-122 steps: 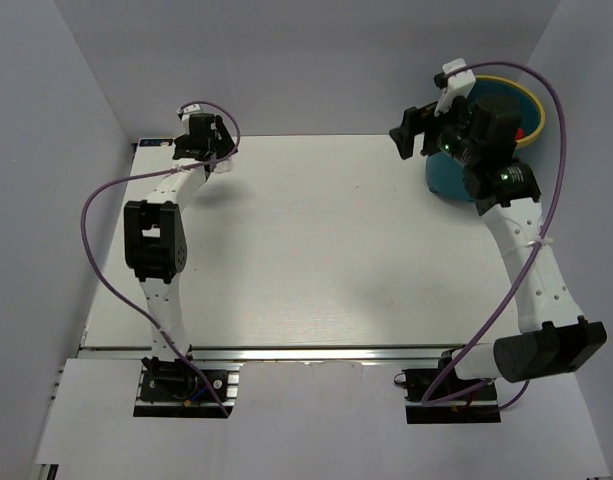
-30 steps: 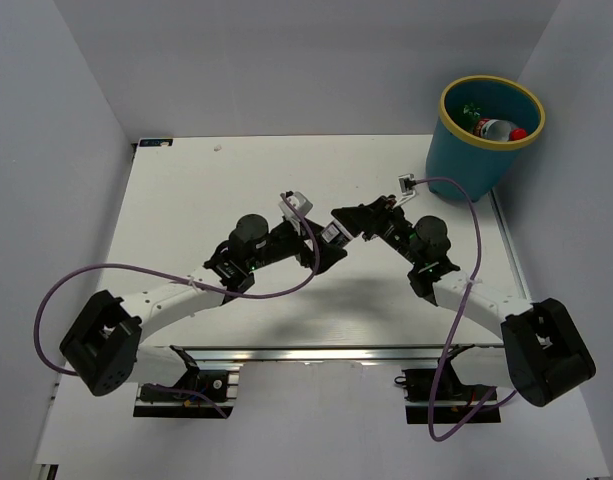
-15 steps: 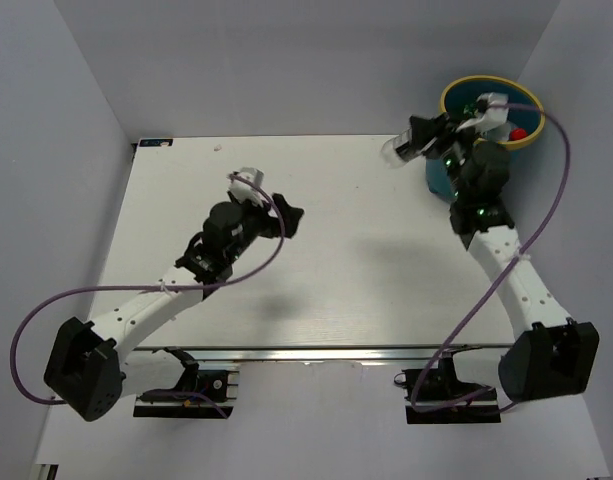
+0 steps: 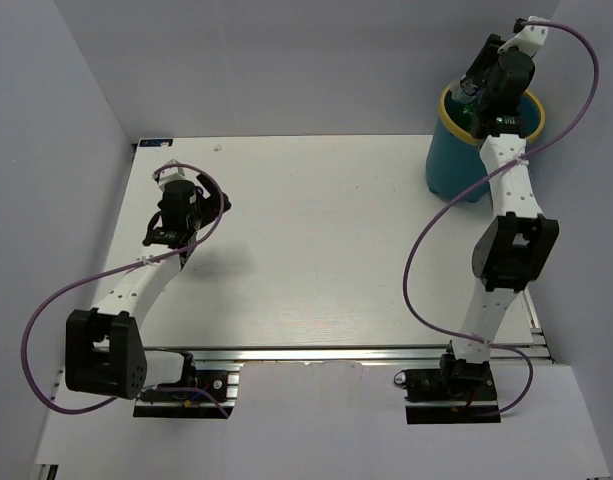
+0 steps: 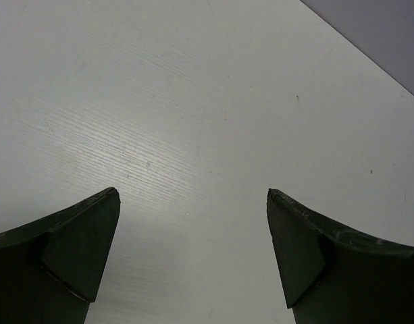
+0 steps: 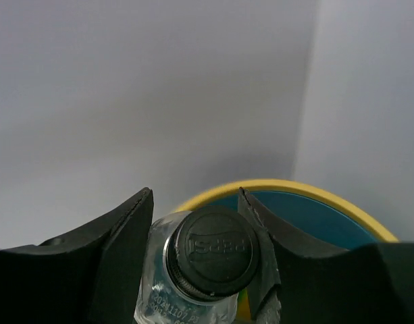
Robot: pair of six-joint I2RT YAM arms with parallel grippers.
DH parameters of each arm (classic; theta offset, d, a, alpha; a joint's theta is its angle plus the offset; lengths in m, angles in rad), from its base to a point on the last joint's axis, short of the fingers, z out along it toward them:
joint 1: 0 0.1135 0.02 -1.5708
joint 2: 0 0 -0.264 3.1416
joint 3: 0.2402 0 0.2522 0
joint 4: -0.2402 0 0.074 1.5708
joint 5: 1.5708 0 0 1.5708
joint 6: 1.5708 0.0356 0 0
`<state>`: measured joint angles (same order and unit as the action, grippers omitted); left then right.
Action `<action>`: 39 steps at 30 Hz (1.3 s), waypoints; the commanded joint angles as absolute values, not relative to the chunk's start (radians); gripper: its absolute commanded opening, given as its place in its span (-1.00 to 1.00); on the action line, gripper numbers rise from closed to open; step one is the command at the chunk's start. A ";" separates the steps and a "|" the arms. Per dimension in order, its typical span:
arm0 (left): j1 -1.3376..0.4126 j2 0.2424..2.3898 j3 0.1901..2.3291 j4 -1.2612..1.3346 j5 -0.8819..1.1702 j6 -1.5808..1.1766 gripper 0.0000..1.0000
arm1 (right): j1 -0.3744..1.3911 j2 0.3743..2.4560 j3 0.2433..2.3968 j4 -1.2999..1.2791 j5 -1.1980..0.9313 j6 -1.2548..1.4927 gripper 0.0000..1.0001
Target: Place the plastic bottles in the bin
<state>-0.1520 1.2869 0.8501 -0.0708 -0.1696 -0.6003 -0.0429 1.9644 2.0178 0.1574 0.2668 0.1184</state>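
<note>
One dark-capped bottle sits inside the right pincer.

bottle printed "20241107", cap lettering unclear

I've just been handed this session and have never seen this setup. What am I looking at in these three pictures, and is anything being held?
These are two robot arms bolted at the near edge of a white table. The wide picture comes from a fixed camera above and behind them. The other two come from a small camera on each wrist, so the dark shapes at the bottom are that arm's own fingers. The left gripper is open over bare table and holds nothing. The right gripper is shut on a clear bottle with a dark cap, held above the blue bin with the yellow rim at the far right corner. I see no bottles lying on the table in the wide view. The arm mostly hides the inside of the bin.
</note>
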 commanded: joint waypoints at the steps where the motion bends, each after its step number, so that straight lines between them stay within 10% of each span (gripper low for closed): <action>1: -0.138 1.305 0.874 -0.095 -0.178 -0.609 0.96 | -0.066 2.039 2.161 0.124 0.405 0.074 -0.14; 3: -0.135 1.322 0.896 -0.106 -0.178 -0.607 0.96 | -0.066 2.057 2.216 0.088 0.399 0.061 0.71; 4: -0.135 1.334 0.899 -0.109 -0.176 -0.604 0.96 | -0.066 2.051 2.220 0.075 0.375 0.061 0.79; 14: -0.133 1.280 0.879 -0.135 -0.140 -0.604 0.96 | -0.037 1.734 2.016 -0.041 0.083 0.067 0.79; 33: -0.133 0.920 0.730 -0.230 -0.250 -0.577 0.96 | 0.316 0.944 0.553 0.461 -0.112 0.423 0.79; 39: -0.135 0.925 0.730 -0.225 -0.264 -0.577 0.96 | 0.316 0.920 0.537 0.453 -0.089 0.431 0.79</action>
